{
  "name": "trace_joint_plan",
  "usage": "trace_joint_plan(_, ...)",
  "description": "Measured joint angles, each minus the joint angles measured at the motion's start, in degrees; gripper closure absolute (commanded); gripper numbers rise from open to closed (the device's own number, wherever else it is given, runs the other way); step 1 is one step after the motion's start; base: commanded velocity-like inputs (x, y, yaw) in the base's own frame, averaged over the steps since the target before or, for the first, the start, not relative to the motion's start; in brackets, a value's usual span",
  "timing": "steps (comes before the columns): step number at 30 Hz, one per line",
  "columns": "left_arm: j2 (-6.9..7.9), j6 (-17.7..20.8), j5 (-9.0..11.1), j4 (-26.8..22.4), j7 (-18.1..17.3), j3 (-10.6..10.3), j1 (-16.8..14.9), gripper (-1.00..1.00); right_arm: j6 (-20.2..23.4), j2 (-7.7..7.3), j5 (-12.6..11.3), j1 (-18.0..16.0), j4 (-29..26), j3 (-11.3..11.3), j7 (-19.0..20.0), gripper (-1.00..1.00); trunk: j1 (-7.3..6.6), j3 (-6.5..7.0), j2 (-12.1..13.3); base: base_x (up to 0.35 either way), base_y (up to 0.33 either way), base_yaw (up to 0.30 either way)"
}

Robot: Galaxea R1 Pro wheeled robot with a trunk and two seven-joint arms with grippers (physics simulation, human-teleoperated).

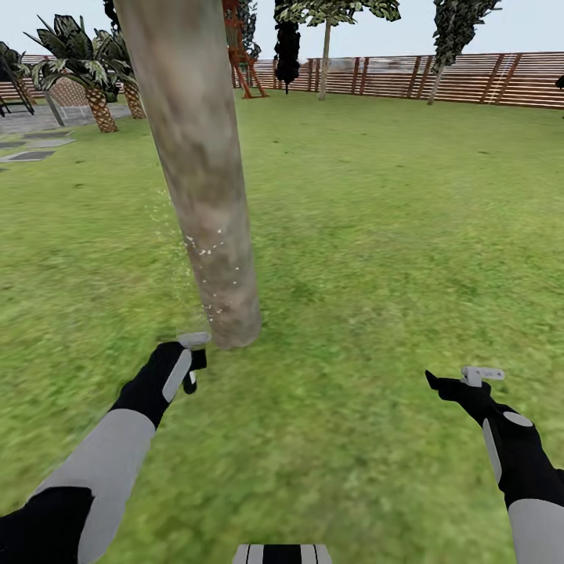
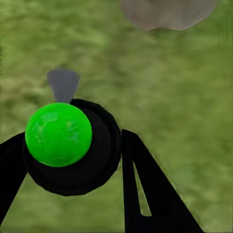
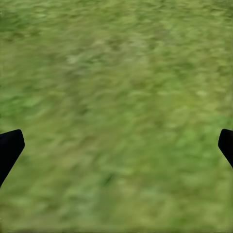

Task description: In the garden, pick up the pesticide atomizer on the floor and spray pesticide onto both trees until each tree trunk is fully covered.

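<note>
A thick, mottled grey-brown tree trunk leans up out of the lawn just ahead on the left. A cloud of white pesticide specks hangs on and beside its lower part. My left gripper sits close to the trunk's base, shut on the pesticide atomizer, whose grey head points at the trunk. In the left wrist view the atomizer's green dot and grey nozzle sit between the black fingers, with the trunk base beyond. My right gripper hovers open over bare grass, fingertips wide apart.
A brown slat fence rings the lawn at the back. Scaly palms and grey paving slabs lie far left. Thin-trunked dark trees and a wooden frame stand along the fence. Open grass spreads to the right.
</note>
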Motion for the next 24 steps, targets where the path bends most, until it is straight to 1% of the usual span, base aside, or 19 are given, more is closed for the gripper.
trace_joint_plan(1, 0.03, -2.10, -0.03, 0.19, 0.11, -1.15, 1.60, 1.00, 0.00, 0.00, 0.00, 0.00, 0.00, 0.00, 0.00, -1.00, 0.00, 0.00, 0.00, 0.000, 0.000, 0.000)
trace_joint_plan(3, 0.03, -4.02, -0.11, 0.38, 0.20, -2.59, 3.82, 1.00, 0.00, 0.00, 0.03, 0.00, 0.06, 0.00, 0.03, -1.00, 0.00, 0.00, 0.00, 0.000, 0.000, 0.000)
trace_joint_plan(4, 0.01, -4.61, 0.01, 0.47, 0.19, -3.00, 5.15, 1.00, 0.00, -0.03, 0.06, 0.00, 0.05, 0.00, 0.06, -1.00, 0.00, 0.00, 0.00, 0.000, 0.000, 0.000)
trace_joint_plan(5, -0.03, -5.93, 0.10, 0.53, 0.18, -3.25, 6.63, 1.00, 0.03, -0.06, 0.09, 0.00, 0.02, 0.00, 0.07, -1.00, 0.00, 0.00, 0.00, 0.000, 0.000, 0.000)
trace_joint_plan(7, -0.06, -9.76, -0.03, 0.58, 0.15, -3.40, 8.01, 1.00, 0.06, -0.08, 0.14, 0.00, 0.01, 0.00, 0.14, -1.00, -0.01, 0.01, 0.00, 0.000, -0.029, 0.000)
trace_joint_plan(9, -0.05, -11.75, -0.01, 0.47, -0.07, -3.43, 9.12, 1.00, 0.08, -0.09, 0.12, 0.00, 0.04, 0.03, 0.17, -1.00, -0.01, 0.01, 0.00, 0.000, -0.197, 0.000)
trace_joint_plan(11, 0.01, -12.40, 0.04, 0.37, -0.39, -3.42, 9.50, 1.00, 0.08, -0.09, 0.08, 0.00, 0.10, 0.08, 0.17, -1.00, -0.01, 0.01, 0.00, 0.000, -0.257, 0.000)
trace_joint_plan(18, -0.16, -12.59, 0.46, 0.46, -0.63, -3.45, 9.66, 1.00, 0.09, -0.09, 0.16, 0.00, 0.11, 0.07, 0.10, -1.00, -0.01, 0.01, 0.00, 0.000, -0.270, 0.018)
trace_joint_plan(24, -0.29, -12.65, 0.62, 0.54, -0.70, -3.45, 9.67, 1.00, 0.09, -0.06, 0.17, 0.00, 0.13, 0.09, 0.09, -1.00, -0.01, 0.01, 0.00, 0.119, -0.259, 0.249)
